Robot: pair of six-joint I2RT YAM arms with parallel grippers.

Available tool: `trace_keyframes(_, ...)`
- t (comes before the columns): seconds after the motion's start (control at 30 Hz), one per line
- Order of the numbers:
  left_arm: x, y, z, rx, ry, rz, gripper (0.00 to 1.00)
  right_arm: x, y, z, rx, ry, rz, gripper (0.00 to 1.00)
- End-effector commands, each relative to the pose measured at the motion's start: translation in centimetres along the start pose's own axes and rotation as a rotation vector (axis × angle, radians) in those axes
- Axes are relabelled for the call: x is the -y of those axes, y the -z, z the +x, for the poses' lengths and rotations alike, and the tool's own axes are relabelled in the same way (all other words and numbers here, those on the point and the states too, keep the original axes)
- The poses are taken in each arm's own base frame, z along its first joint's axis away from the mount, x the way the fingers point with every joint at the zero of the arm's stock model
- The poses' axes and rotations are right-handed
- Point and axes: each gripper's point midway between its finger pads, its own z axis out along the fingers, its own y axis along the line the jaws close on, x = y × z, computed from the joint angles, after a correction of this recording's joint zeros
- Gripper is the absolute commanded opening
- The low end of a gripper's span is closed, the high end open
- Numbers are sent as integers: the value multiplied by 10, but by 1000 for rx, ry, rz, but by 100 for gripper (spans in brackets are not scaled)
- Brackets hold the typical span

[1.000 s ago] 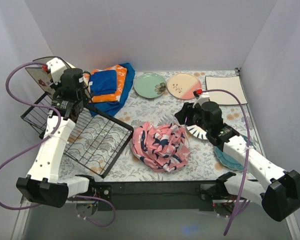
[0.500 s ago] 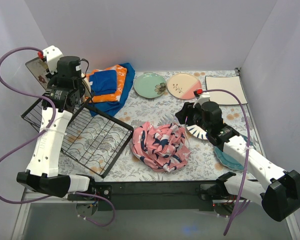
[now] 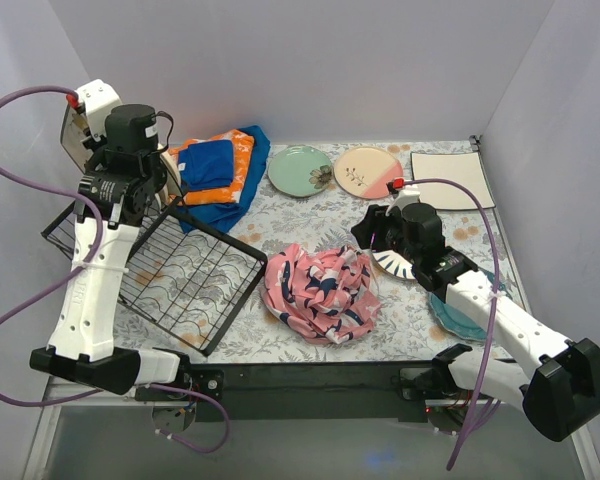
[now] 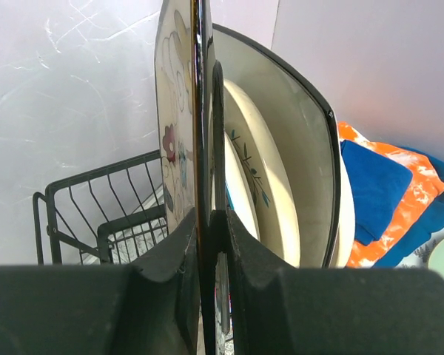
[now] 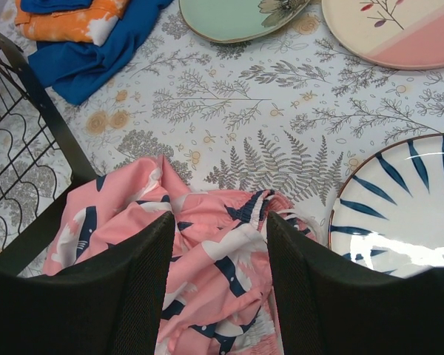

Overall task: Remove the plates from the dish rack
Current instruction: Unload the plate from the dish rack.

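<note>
Grip status, L to R: left gripper (image 4: 211, 244) was clamped on the rim of a flowered plate (image 4: 179, 133), held upright above the rack's (image 3: 185, 275) far-left end, with other plates (image 4: 244, 163) standing close behind it. Risk: the rim pinch was thin, so a fast swing could let it slip or clip neighbours. Right gripper (image 5: 218, 237) hung w/ fingers apart, empty, over the pink cloth (image 5: 200, 325).

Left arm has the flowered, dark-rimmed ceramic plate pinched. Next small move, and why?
Probably lift straight up slightly before swinging right: the left gripper is shut on the flowered, dark-rimmed plate, cream plates stand close beside it, and its lower edge, near the black wire dish rack, is hidden.
</note>
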Motion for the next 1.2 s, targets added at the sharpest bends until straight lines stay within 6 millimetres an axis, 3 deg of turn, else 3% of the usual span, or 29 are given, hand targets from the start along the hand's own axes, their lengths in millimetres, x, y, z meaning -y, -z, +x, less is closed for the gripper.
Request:
trace_keyframes(0.0,2,16,-44,100,112,53,0,-7,-2,-21,49,18,-7,59)
trace_keyframes(0.53,12,40,-70,135,75,58,0,-4,-1,-21,48,19,8,59)
trace_keyframes(0.87,3,49,-75,138,62,64,0,-4,-2,-20,39,18,8,59)
trace_keyframes(1.17,-4,60,-93,170,64,74,0,-3,-3,-21,38,19,18,59)
